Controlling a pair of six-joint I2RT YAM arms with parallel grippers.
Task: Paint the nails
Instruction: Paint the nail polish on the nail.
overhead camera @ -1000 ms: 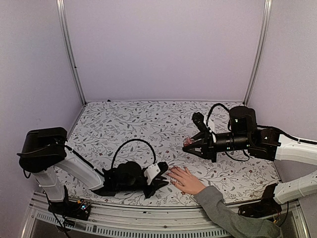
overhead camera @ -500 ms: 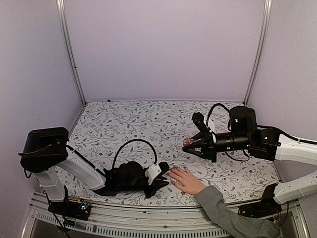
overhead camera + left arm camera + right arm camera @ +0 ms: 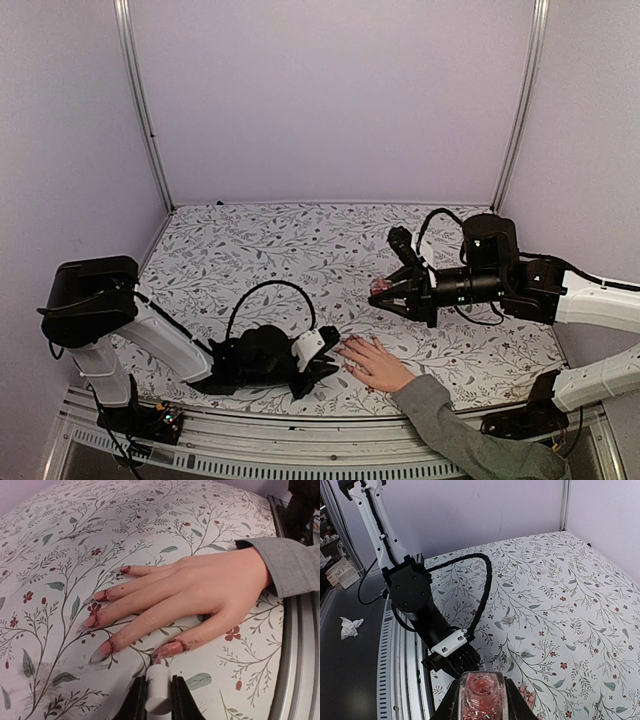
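Observation:
A light-skinned hand with a grey sleeve lies flat, palm down, on the floral tabletop. Its nails carry pink polish, with dark red smears on the skin around them. My left gripper is shut on a white brush handle. The brush tip rests at the thumb nail. From above, the left gripper sits low beside the fingertips of the hand. My right gripper is shut on an open bottle of pink glitter polish, held above the table.
A metal rail runs along the table's near edge beside the sleeve. The left arm's black cable loops over the cloth. A crumpled tissue lies off the table. Purple walls enclose the back and sides.

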